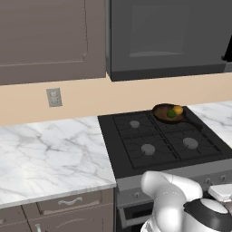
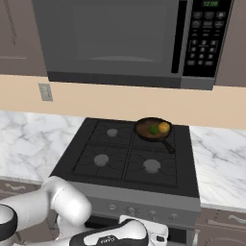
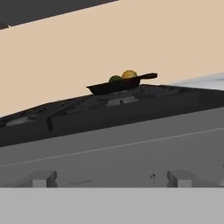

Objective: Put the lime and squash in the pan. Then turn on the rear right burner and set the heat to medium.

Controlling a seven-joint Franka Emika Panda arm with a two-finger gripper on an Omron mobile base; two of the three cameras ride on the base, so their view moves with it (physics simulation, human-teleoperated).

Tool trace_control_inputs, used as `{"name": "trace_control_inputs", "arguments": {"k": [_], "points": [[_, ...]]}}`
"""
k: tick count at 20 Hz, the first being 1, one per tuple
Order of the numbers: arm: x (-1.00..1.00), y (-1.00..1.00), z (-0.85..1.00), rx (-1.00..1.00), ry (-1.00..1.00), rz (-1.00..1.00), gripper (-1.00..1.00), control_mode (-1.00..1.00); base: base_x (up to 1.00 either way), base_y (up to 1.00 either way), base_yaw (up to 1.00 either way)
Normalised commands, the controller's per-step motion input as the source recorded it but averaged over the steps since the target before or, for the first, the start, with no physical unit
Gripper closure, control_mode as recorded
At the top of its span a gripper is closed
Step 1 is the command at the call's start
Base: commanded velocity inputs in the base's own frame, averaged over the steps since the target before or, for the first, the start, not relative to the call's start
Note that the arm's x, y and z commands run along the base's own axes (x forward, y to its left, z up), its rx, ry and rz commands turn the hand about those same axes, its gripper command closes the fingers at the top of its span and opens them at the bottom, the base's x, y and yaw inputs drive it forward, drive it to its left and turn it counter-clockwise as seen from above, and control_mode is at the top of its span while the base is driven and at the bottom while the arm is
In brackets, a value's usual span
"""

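Observation:
The dark pan [image 1: 161,110] sits on the stove's rear right burner, covering its cap, with the handle [image 2: 169,145] pointing toward the front right. Inside it the green lime [image 2: 153,129] lies beside the yellow-orange squash [image 2: 164,127], the squash to the right. From the hand view I look up across the stove's grey front panel at the pan [image 3: 113,88], with the lime [image 3: 115,79] and squash [image 3: 129,74] peeking over its rim. My gripper [image 3: 112,179] is low in front of the stove, open, its fingertips [image 3: 43,178] wide apart and holding nothing.
A row of knobs [image 2: 130,210] lines the stove's front panel just above my hand. The other three burners [image 2: 101,160] are bare. Marble counter [image 1: 50,154] runs left and right of the stove. A microwave [image 2: 120,43] hangs above.

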Motion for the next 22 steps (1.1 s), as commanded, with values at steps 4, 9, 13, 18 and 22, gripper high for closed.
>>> {"name": "trace_control_inputs", "arguments": {"k": [4,9,13,18,22], "points": [[0.00,0.00,-0.34,0.00,0.00,0.00,-1.00,-1.00,0.00,0.00,0.00],[0.03,-0.03,-0.13,0.00,-0.01,0.00,-1.00,-1.00,0.00,0.00,0.00],[0.02,-0.14,0.00,0.00,-0.03,0.00,-1.00,-1.00,0.00,0.00,0.00],[0.00,-0.07,0.00,0.00,-0.02,0.00,-1.00,-1.00,0.00,0.00,0.00],[0.00,0.01,0.00,0.00,0.00,0.00,-1.00,-1.00,0.00,0.00,0.00]]}}
